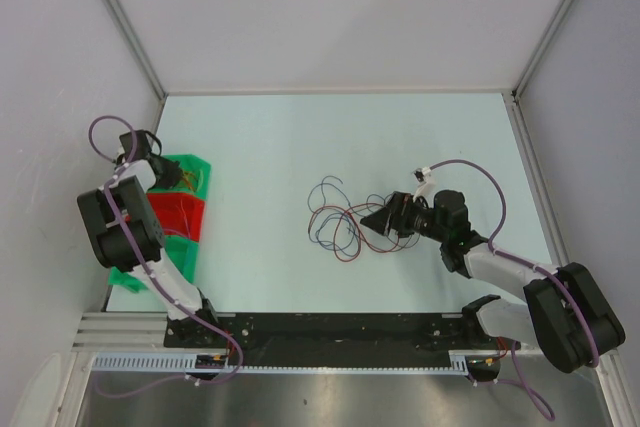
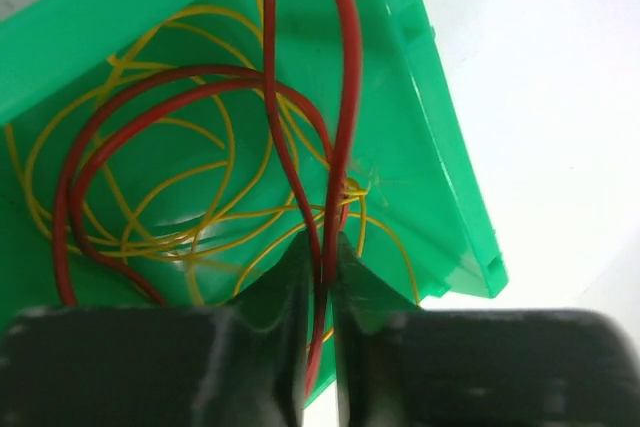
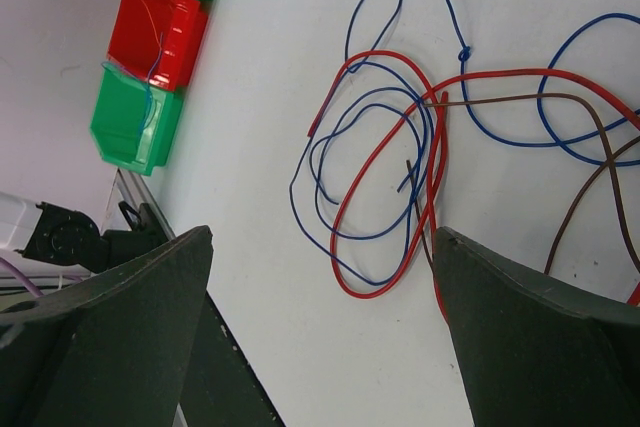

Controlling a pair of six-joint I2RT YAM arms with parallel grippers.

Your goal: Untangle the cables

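A red cable (image 2: 345,97) loops up out of my left gripper (image 2: 322,247), whose jaws are pinched on its two strands. It hangs over a green bin (image 2: 440,177) that holds several thin yellow cables (image 2: 180,237). In the top view this gripper (image 1: 172,179) sits over the far green bin (image 1: 195,169) at the table's left. A tangle of red, blue and brown cables (image 1: 335,219) lies mid-table. My right gripper (image 3: 322,232) hovers open just over its right side, with a red loop (image 3: 365,294), a blue cable (image 3: 300,217) and a brown cable (image 3: 560,97) spread ahead of it.
A red bin (image 1: 180,215) and a second green bin (image 1: 170,257) stand in a row in front of the first along the left edge. The red bin (image 3: 160,32) holds a few thin wires. White walls enclose the table on three sides.
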